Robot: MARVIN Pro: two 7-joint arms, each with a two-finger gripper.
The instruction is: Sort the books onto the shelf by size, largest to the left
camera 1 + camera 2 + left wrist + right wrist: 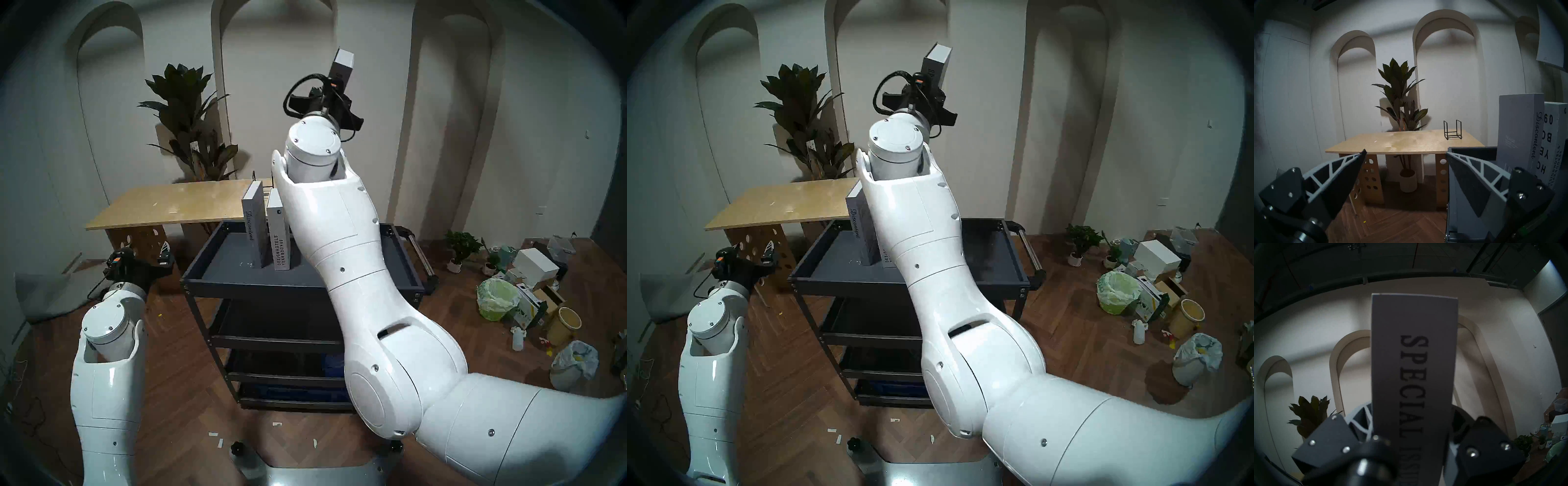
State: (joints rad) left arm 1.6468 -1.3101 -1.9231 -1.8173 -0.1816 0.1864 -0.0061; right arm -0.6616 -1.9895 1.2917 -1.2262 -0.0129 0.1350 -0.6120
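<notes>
High in the upper middle of the head stereo left view, the right hand (334,89) is clamped on the "SPECIAL ISSUE" book (342,69), held upright against the white wall, well above the shelf (224,271). On that dark-grey tray, at frame centre, the "Discontent" book (253,225) stands upright just left of the "DESIGNHOTELS YEARBOOK09" book (281,237), the two side by side. At mid left, the left hand (142,259) hangs beside the cart with its fingers spread wide and nothing between them. The head stereo right view shows the right arm covering most of the shorter book. From the left wrist, both standing books fill the right edge, and a wire rack (1452,130) sits on the plywood surface (1403,142). From the right wrist, the gripped spine runs up the centre, fingers pressing both covers.
</notes>
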